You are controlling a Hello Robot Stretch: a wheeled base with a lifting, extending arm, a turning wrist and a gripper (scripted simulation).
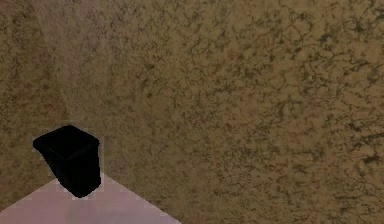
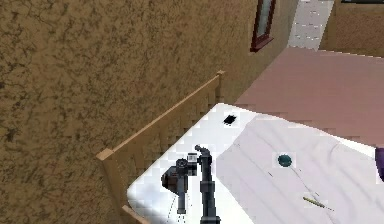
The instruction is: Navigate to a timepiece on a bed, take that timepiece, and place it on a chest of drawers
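The arm (image 2: pixel 207 196) rises from the near edge as a dark bar over the near left corner of the bed (image 2: pixel 250 180). At its far end the hand (image 2: pixel 183 178) hangs in front of the white sheet, just inside the wooden rail (image 2: pixel 160 128). The dark body merges with what lies behind it, so I cannot tell whether it grasps anything.

Right of the arm and a little farther out, a round teal thing (image 2: pixel 285 159) lies on the sheet, well apart from the hand. Going by its disc shape, it is likely the timepiece. It is probably light and rigid, with a smooth and perhaps glassy face that could slip. The soft bedding may give way under any push. A grip across the rim from two opposite sides seems best. A thin pale line trails from it, and whether that is a strap or a crease is unclear.

Near the right, a thin stick-like thing (image 2: pixel 318 201) is too small to name. Farther off by the rail lies a small black flat thing (image 2: pixel 230 119). A purple shape (image 2: pixel 380 165) is cut off at the right edge.

In the forward view a black bin (image 1: pixel 70 160) stands near left against a brown wall (image 1: pixel 240 90).
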